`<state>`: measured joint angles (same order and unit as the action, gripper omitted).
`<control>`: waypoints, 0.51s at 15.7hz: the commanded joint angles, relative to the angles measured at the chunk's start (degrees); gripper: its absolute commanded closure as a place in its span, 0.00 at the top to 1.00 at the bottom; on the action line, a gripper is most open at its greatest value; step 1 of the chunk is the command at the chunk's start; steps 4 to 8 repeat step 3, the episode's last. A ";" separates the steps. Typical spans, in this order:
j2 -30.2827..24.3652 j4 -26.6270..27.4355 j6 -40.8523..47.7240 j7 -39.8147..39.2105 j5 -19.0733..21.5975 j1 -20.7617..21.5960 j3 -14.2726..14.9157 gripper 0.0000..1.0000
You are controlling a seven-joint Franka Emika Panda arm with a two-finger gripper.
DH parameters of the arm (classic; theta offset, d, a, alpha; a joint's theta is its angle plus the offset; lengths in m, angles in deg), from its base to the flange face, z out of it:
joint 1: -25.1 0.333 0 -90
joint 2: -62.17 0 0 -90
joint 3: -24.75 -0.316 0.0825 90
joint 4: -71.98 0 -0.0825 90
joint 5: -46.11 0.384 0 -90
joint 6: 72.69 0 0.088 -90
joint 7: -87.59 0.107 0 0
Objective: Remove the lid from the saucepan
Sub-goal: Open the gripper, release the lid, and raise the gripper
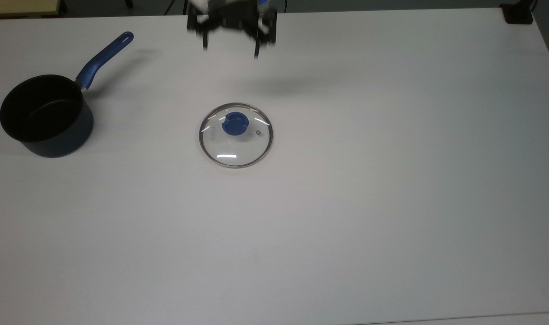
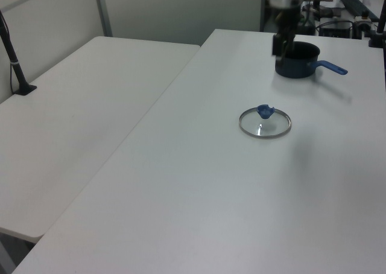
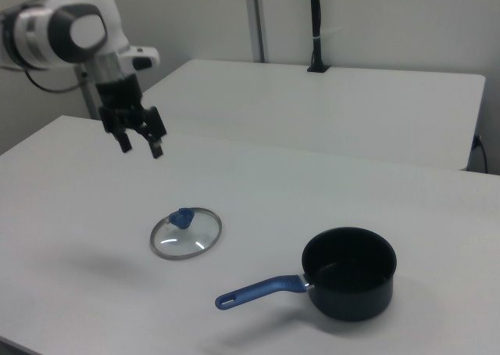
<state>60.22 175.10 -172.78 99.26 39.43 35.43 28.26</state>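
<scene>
Top view first: the lid [image 1: 235, 135] is lying flat on the white table [image 1: 392, 203], knob [image 1: 235, 123] up, roughly mid-table and a bit toward the top view's left. You can see the little steam hole just to the right of the knob. The saucepan [image 1: 46, 115] sits well apart from it, over at the top view's left edge, open and showing its black inside, with the blue handle [image 1: 104, 58] angling up and to the right. My pincer [image 1: 230, 48] is up at the top edge, with its fingers spread wide and nothing between them.

Left view: the lid [image 2: 265, 122] is flat on the table [image 2: 181, 195], and the saucepan [image 2: 297, 60] is farther back with its handle pointing to the left view's right. My pincer [image 2: 281, 46] hangs in front of the pan's left side, high above the tabletop and holding nothing.

Right view: this one shows my pincer [image 3: 141, 145] best. It's in the air above and behind the lid [image 3: 186, 232], both fingers splayed apart and empty. The saucepan [image 3: 349, 272] is off to the right view's right, near the front, with its handle [image 3: 259, 290] pointing left. Behind my table there's a second white table [image 3: 328, 105] with a black post [image 3: 315, 26] standing on it.
</scene>
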 commanded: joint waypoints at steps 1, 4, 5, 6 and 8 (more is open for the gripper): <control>-3.06 0.16 3.40 -1.30 2.81 -0.22 0.79 1.00; -3.06 -0.28 3.50 -1.21 2.81 -0.57 1.23 1.00; -3.06 -0.28 3.50 -1.21 2.81 -0.57 1.23 1.00; -3.06 -0.28 3.50 -1.21 2.81 -0.57 1.23 1.00; -3.06 -0.28 3.50 -1.21 2.81 -0.57 1.23 1.00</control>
